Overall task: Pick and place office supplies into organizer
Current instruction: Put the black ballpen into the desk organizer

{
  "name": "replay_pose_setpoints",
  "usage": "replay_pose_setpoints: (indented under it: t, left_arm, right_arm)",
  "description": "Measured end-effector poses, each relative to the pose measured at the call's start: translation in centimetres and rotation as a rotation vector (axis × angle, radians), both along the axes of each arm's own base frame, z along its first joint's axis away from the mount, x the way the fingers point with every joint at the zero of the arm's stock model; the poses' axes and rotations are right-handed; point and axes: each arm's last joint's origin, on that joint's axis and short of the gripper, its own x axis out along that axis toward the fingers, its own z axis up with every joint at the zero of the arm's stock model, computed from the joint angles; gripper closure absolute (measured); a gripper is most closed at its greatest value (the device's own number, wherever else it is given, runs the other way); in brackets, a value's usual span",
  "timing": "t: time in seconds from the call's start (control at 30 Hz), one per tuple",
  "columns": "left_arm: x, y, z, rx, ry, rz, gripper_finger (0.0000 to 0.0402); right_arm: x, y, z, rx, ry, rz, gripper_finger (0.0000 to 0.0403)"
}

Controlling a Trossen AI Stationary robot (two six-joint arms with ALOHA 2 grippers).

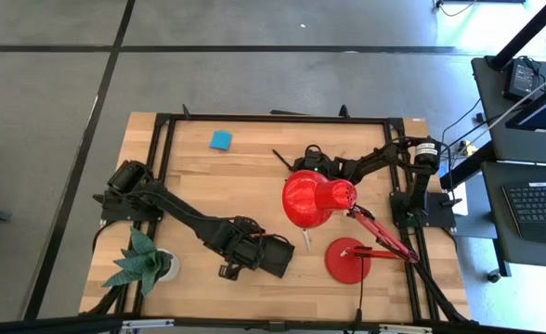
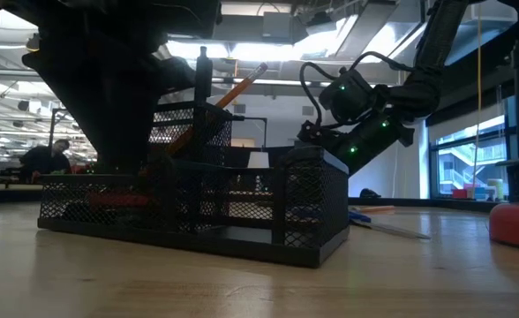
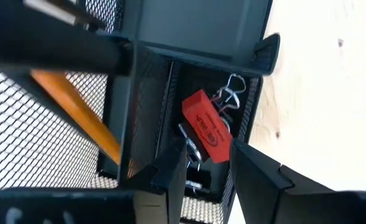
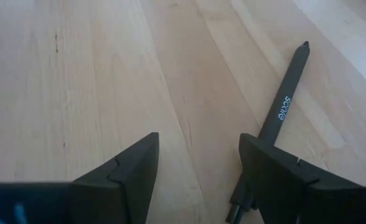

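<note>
Now hovering over the organizer (image 3: 170, 93), left gripper (image 3: 211, 168) fingers apart above the red eraser (image 3: 206, 126) lying among clips (image 3: 229, 93), likely just let go.

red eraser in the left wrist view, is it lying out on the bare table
No, the red eraser lies inside a mesh compartment of the organizer, beside metal clips.

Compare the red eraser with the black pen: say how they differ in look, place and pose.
The red eraser is a short, blocky red piece; the black pen is long, thin and black. The red eraser lies inside a compartment of the mesh organizer among metal clips; the black pen lies loose on the bare wooden table. Each lies by a pincer: left pincer, right pincer. Neither is gripped.
</note>
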Motion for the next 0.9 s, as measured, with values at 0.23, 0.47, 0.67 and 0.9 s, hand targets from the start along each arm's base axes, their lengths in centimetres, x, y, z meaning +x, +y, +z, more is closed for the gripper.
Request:
replay_pose_setpoints:
  t: [0.23,0.47,0.67,0.9]
  left_arm:
    - [-0.3,0.4,2.6,-0.008,0.000,0.012,0.0285]
    - [-1.7,1.7,6.6,0.039,-0.046,-0.017,0.0284]
    - [-3.3,5.1,10.8,0.141,-0.173,-0.036,0.0286]
    - [-5.1,11.3,13.3,0.105,-0.352,-0.028,0.0293]
  right_arm:
    - [0.0,0.0,0.0,0.005,-0.002,-0.004,0.0178]
    - [0.5,-0.1,0.6,0.068,-0.105,-0.036,0.0178]
    - [0.8,0.0,1.3,0.100,-0.186,0.002,0.0178]
    - [0.8,0.0,1.2,0.057,-0.170,0.012,0.0178]
